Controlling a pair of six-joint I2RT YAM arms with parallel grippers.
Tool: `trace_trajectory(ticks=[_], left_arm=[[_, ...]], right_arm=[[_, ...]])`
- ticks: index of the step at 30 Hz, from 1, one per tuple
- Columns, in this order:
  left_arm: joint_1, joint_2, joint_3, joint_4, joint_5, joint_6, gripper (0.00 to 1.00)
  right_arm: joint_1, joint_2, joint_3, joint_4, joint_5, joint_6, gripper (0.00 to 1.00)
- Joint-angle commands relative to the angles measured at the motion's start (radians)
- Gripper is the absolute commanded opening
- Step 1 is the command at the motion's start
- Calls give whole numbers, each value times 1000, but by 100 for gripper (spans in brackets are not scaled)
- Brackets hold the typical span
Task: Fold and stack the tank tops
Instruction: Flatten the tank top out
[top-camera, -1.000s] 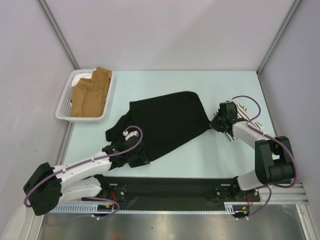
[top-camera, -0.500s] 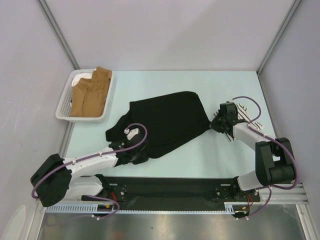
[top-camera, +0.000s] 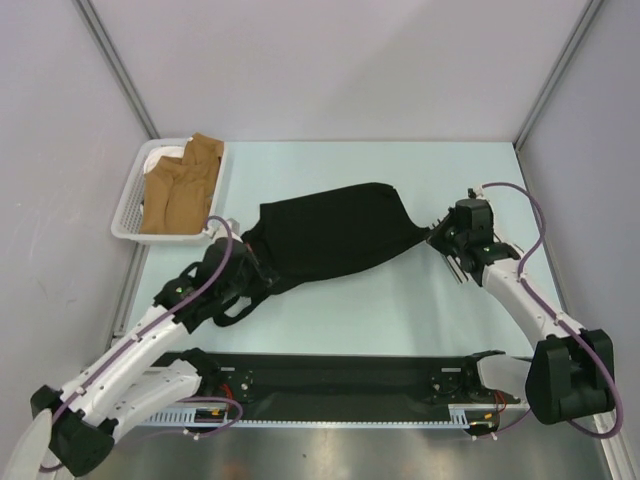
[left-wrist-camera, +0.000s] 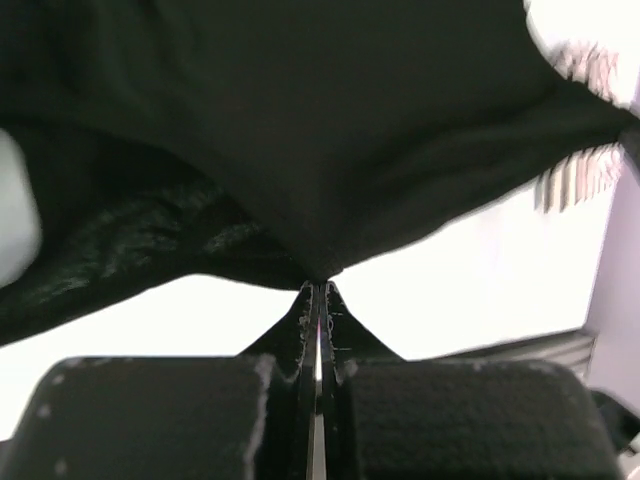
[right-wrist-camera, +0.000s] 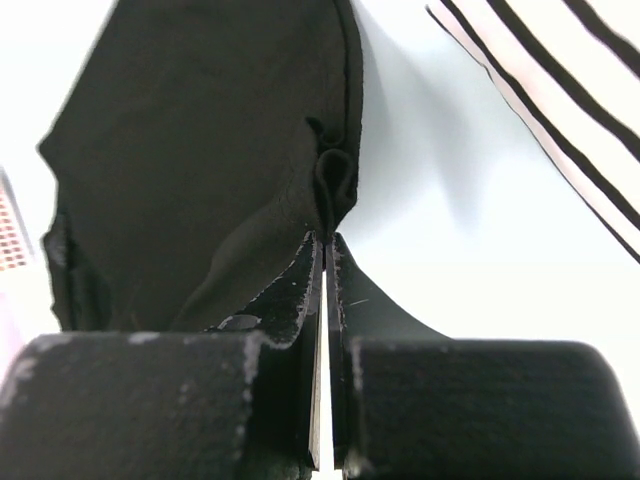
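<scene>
The black tank top (top-camera: 330, 235) hangs stretched between both grippers above the table's middle. My left gripper (top-camera: 250, 268) is shut on its left edge; in the left wrist view the cloth (left-wrist-camera: 300, 130) bunches at the pinched fingertips (left-wrist-camera: 318, 285). My right gripper (top-camera: 438, 240) is shut on its right corner, seen as a fold (right-wrist-camera: 335, 190) at the jaw tips in the right wrist view. The white tank top with black stripes (top-camera: 488, 232) lies under the right arm, mostly hidden; its stripes show in the right wrist view (right-wrist-camera: 570, 110) and faintly in the left wrist view (left-wrist-camera: 580, 170).
A white basket (top-camera: 130, 215) at the back left holds folded brown cloth (top-camera: 180, 190). A black strip (top-camera: 340, 375) runs along the near edge between the arm bases. Grey walls close in the left, back and right sides.
My left gripper has risen and moved up-left, lifting the tank top's left edge off the table. The right gripper shifted slightly right. The cloth is now pulled taut between them.
</scene>
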Motion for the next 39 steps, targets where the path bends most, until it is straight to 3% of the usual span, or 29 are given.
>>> trace_trajectory(ticks=[1,6,13,18,22,28,39], left_arm=[[85,-36,68,-78,69,95,0],[121,-39,68,-74,105,117,0],[107,-137,-119,-8,236,37,0],[70,-210,-216,-20,230,5,0],[88,-181,-146,-22,196,49,0],[148,-37,-29,17,228,134,0],[223,-8,-37,60,239,172,0]], right_arm=[[2,-52,70,-33,0,-16,0],[0,-82,84,-85,-2,-24,0],[3,-180,15,-219,4,-12,0],[5,-235,-80,-234,-2,-13,0],[10,-224,-82,-188,-72,-16,0],[31,-74,-27,-168,-111,-28,0],[14,10,-16,-101,-94,-15,0]])
